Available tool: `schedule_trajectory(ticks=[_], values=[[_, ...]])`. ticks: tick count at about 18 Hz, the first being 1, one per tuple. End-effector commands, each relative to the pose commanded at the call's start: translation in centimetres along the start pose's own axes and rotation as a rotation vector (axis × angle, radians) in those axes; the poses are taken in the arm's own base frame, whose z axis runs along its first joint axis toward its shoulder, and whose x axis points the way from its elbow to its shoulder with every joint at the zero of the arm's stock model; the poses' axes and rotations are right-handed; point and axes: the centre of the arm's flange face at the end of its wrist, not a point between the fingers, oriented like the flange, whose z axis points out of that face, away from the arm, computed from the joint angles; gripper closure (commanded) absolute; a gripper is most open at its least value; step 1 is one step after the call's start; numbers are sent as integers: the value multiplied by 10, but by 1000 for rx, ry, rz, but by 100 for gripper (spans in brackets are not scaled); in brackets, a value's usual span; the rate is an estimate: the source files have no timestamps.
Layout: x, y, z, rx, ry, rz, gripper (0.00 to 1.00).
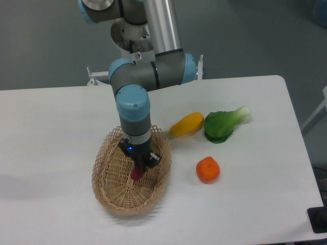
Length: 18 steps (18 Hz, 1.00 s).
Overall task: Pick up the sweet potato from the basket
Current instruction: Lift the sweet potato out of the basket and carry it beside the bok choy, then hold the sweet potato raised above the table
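On the white table (61, 127), the gripper (139, 166) hung inside the basket (110, 191) with its fingers pinching the sweet potato (137, 172), so the grasp looked made and the next move seemed a straight lift clear of the rim.

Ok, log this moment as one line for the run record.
phase: grasp | gripper: shut on sweet potato | sweet potato: over basket, contact unclear | untouched: orange, yellow vegetable, bok choy
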Motion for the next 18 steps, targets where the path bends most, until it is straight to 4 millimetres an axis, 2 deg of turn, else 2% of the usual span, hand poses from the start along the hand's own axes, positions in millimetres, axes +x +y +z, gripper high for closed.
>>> schedule_trajectory(ticks=[2,4,6,10,14,18], values=[[-36,13,-15,17,-34,10,68],[-71,37,-26,34,-53,6,68],[-101,64,-44,74,-74,20,68],[-154,115,-61,119,-89,48,68],[-188,135,-73,115,-129,57,68],[-205,138,-70,109,-141,63,68]])
